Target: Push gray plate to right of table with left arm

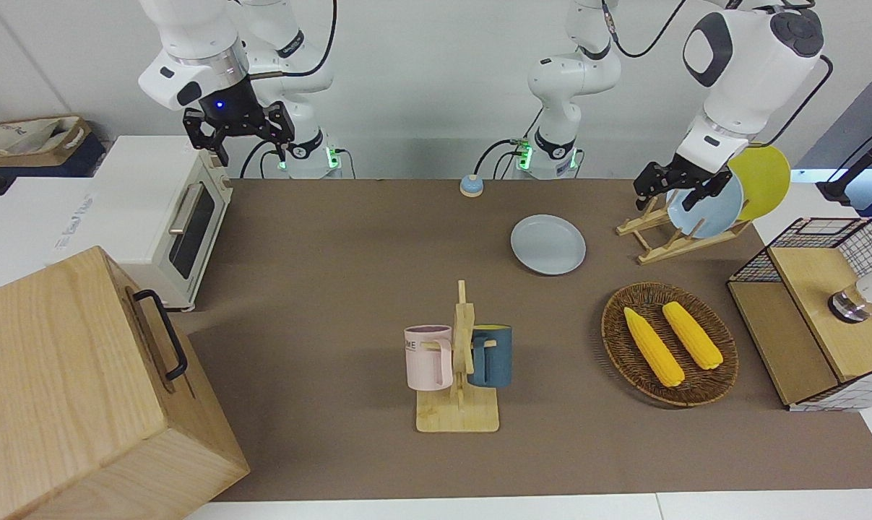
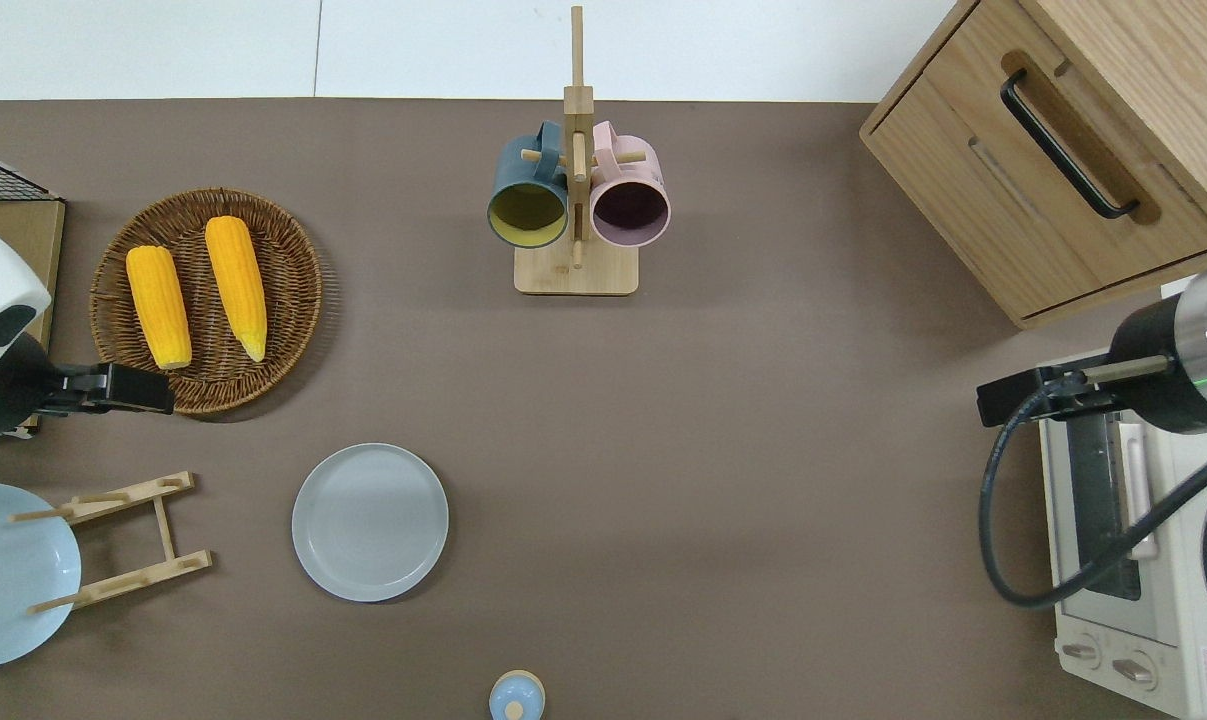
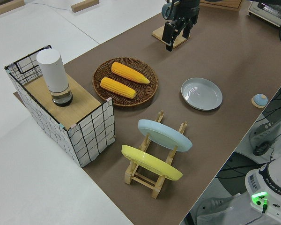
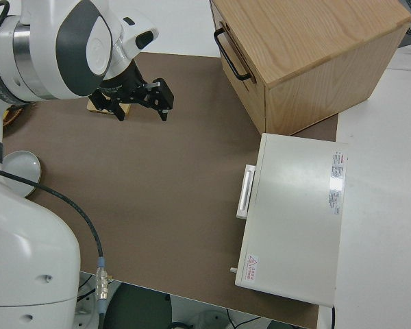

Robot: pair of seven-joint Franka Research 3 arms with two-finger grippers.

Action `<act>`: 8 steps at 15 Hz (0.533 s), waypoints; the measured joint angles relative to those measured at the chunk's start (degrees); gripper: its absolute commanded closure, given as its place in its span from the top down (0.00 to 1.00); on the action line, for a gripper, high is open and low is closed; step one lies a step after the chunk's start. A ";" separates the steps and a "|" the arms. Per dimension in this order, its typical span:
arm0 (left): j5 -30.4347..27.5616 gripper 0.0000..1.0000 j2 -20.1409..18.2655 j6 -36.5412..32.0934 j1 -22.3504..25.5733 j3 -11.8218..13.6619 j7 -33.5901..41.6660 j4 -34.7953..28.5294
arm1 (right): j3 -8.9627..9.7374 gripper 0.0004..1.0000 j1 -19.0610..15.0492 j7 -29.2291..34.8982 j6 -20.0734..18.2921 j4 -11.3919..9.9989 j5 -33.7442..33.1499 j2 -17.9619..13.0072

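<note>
The gray plate [image 1: 547, 244] lies flat on the brown table [image 1: 334, 289], toward the left arm's end, nearer to the robots than the mug rack; it also shows in the overhead view [image 2: 370, 521] and the left side view [image 3: 201, 93]. My left gripper [image 1: 675, 198] is open, empty and up in the air. In the overhead view [image 2: 163, 390] it is over the basket's rim nearest the robots, apart from the plate, toward the left arm's end of the table. My right gripper [image 1: 240, 133] is open and parked.
A wicker basket [image 2: 298, 300] holds two corn cobs. A wooden plate rack [image 2: 83, 511] carries a light-blue plate [image 1: 706, 209] and a yellow plate [image 1: 764, 180]. A mug rack [image 2: 576, 270], a small bell [image 2: 516, 697], a wooden drawer cabinet [image 2: 1043, 150], a toaster oven [image 1: 183, 224] and a wire shelf [image 1: 811, 318] stand around.
</note>
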 measured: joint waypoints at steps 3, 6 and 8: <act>0.00 0.99 0.00 -0.82 0.47 -0.05 -0.03 0.05 | 0.00 0.98 0.00 0.00 0.00 0.00 0.00 0.00; 0.00 0.99 0.00 -1.26 0.46 -0.19 -0.05 0.05 | 0.00 0.98 0.00 0.00 0.00 0.00 0.00 0.00; 0.00 0.99 0.00 -1.83 0.46 -0.29 -0.08 0.06 | 0.00 0.98 0.00 0.00 0.00 0.00 0.00 0.00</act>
